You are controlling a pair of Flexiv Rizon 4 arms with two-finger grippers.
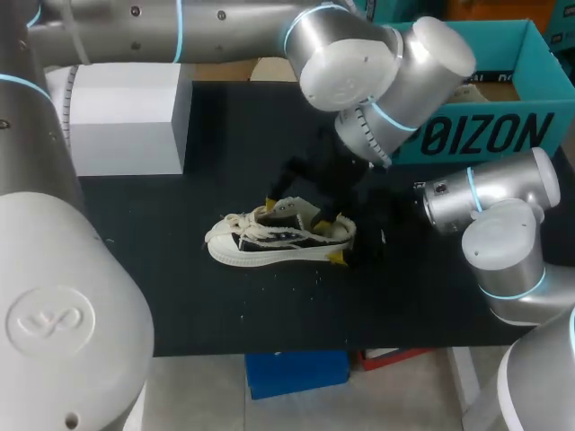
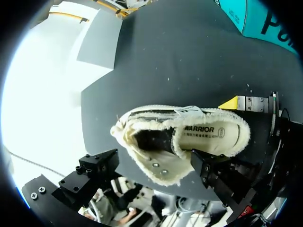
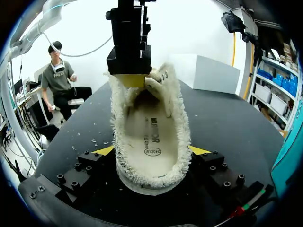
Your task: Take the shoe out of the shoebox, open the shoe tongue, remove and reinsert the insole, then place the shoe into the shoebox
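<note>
A cream and black canvas shoe (image 1: 278, 238) stands upright on the black mat, toe to the left. Its insole (image 3: 151, 137) lies flat inside. My right gripper (image 1: 330, 240) comes in from the right, and its fingers press on both sides of the heel (image 3: 151, 177), shut on the shoe. My left arm reaches over from the back, and its gripper (image 1: 286, 199) hangs open above the shoe's mouth. One of its fingers (image 3: 129, 56) hangs near the tongue, which stands up by the laces. The teal shoebox (image 1: 503, 135) stands at the back right, with nothing in the part of its inside that shows.
A white box (image 1: 126, 117) sits at the back left corner of the black mat (image 1: 180, 296). Small white crumbs lie on the mat around the shoe. Bare mat stretches in front of and to the left of the shoe.
</note>
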